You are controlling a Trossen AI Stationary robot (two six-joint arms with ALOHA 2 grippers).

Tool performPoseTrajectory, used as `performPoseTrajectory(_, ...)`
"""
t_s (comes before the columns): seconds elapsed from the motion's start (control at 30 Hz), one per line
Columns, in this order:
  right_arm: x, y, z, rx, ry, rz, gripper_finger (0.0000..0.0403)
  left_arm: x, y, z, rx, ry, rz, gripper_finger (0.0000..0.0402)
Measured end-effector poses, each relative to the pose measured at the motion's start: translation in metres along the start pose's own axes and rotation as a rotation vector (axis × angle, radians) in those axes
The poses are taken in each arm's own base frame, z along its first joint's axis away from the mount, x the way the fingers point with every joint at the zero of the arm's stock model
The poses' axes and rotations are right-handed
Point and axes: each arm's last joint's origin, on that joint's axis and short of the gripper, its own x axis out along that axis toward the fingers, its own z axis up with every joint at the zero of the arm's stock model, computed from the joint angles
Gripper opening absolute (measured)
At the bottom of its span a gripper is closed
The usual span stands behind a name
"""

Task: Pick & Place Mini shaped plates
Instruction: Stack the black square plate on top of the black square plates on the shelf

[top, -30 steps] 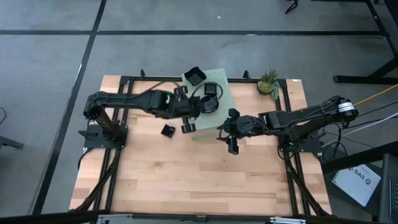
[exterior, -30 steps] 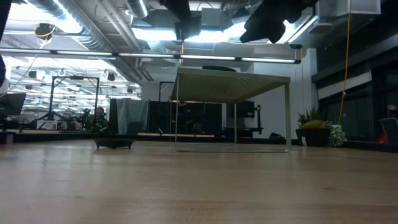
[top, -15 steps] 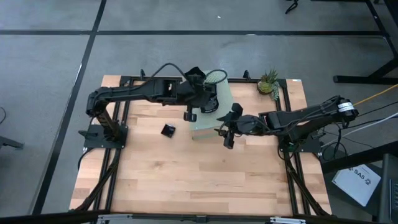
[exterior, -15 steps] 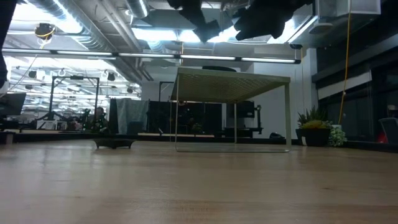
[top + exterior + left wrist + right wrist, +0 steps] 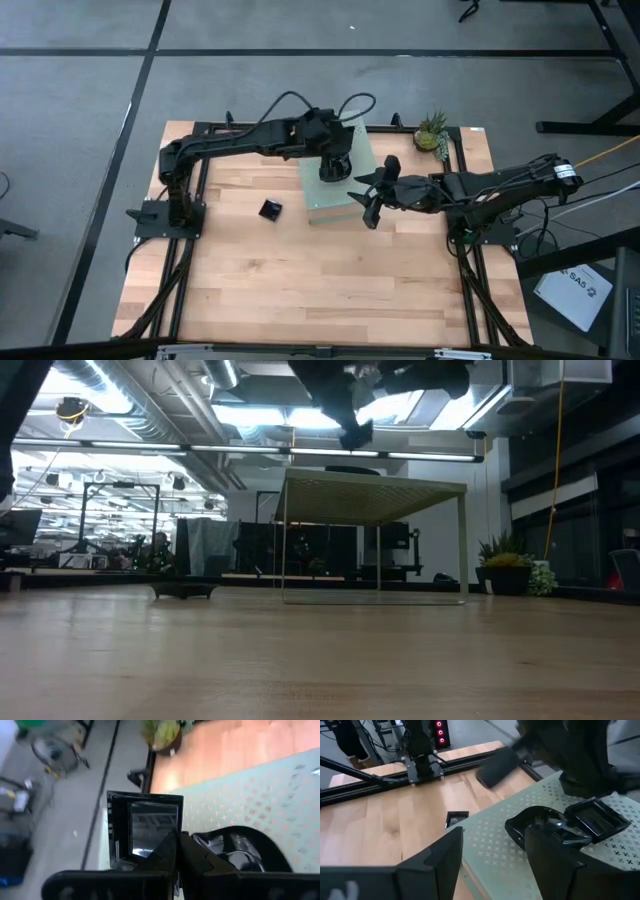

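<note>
My left gripper (image 5: 338,160), clenched on a square mini plate (image 5: 150,832), hovers over the green stand (image 5: 355,195), while my right gripper (image 5: 368,197) waits released at its right edge.

Two dark jointed arms (image 5: 230,140) trailing looped black cables (image 5: 285,100).

Grey concrete floor (image 5: 80,150) with dark seam lines around light wooden plank table (image 5: 300,290). Far room: long fluorescent ceiling lights (image 5: 260,415), exposed silver ducts (image 5: 150,400), dark windows right (image 5: 570,510), potted green plants (image 5: 510,572).
</note>
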Motion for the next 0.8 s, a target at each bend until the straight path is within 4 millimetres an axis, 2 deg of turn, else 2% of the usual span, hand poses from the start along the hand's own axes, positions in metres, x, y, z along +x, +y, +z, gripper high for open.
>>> performPoseTrajectory(0.27,0.0,-0.002,-0.002,-0.018,0.013,-0.027,0.0212,0.035,-0.009,-0.009,-0.069,0.115,0.037,0.0003)
performPoseTrajectory(0.5,0.002,-0.005,-0.003,-0.049,0.029,-0.054,0.0212,0.04,-0.012,-0.01,-0.014,0.122,0.03,0.0004)
performPoseTrajectory(0.8,0.002,-0.006,-0.003,-0.079,0.03,-0.057,0.0212,0.043,-0.002,-0.014,-0.069,0.135,0.048,0.0031)
